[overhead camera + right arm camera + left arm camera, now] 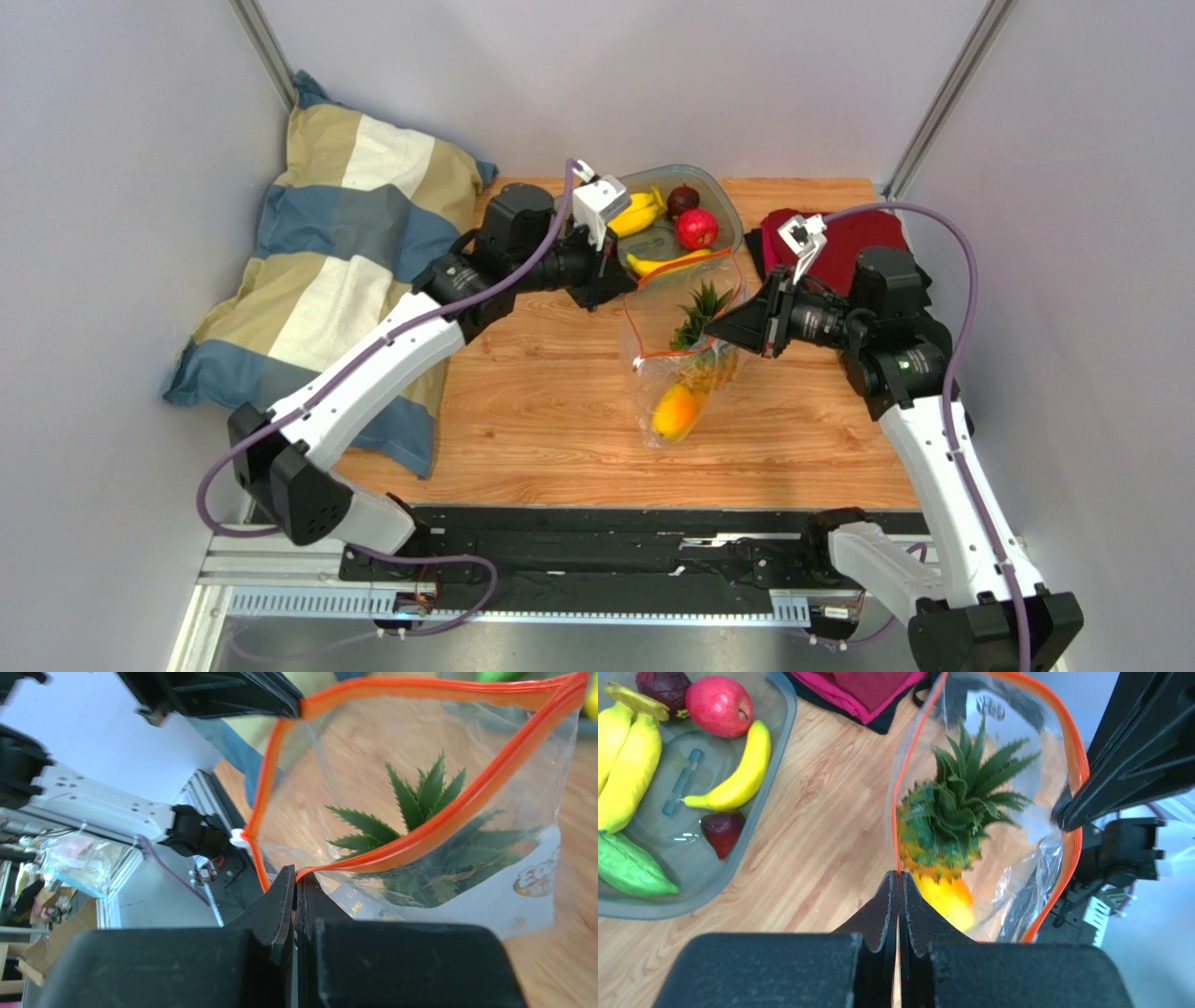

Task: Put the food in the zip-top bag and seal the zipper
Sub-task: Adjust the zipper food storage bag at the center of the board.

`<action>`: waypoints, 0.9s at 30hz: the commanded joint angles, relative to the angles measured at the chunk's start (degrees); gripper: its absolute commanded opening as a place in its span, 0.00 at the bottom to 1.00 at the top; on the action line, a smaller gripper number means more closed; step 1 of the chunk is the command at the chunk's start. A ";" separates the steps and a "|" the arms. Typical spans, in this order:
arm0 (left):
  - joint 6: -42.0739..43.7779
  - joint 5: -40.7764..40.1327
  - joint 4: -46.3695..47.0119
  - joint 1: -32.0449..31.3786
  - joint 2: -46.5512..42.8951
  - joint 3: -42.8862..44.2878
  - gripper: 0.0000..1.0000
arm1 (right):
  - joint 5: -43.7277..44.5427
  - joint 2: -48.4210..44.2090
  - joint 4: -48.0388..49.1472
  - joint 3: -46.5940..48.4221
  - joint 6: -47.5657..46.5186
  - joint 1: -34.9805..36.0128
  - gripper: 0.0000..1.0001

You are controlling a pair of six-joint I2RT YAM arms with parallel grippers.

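**Top view.** Bag (685, 381) is held up over mid-table (533, 420), with its mouth end toward the tray (701, 172). Left pincer (627, 291) is at the mouth's left side and right pincer (718, 331) at its right, so the mouth is held between them. Pineapple (699, 329) is inside the bag, and the mango (676, 410) is inside at the near end. The tray sits just behind the bag and holds bananas (638, 213), an apple (697, 228) and a dark fruit (683, 198). Pillow (351, 238) is at far left. Red cloth (842, 231) is on the table behind the right arm.

**Left wrist.** The left pincer (899, 878) is clenched, fingers pressed together on the zipper (906, 777) at the near side of the mouth. The mouth gapes wide, and pineapple (955, 812) leaves show through it with the mango (946, 899) beneath. The right pincer (1064, 815) grips the opposite rim. The tray (777, 749) is to the left, apart from the bag. In it are bananas (738, 770), the apple (718, 705), a cucumber (629, 868) and a small dark red fruit (723, 831).

**Right wrist.** The right pincer (295, 875) is clenched on the zipper (449, 815). The left pincer (302, 707) pinches the far strip. A white slider (240, 838) sits at the zipper's left end. Pineapple (421, 805) leaves are inside, below the rim. The zipper is unsealed.
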 commanded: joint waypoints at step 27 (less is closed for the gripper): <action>3.76 -13.18 3.91 16.15 51.90 44.83 0.70 | 4.34 6.02 -7.33 -4.95 -4.62 -6.53 0.00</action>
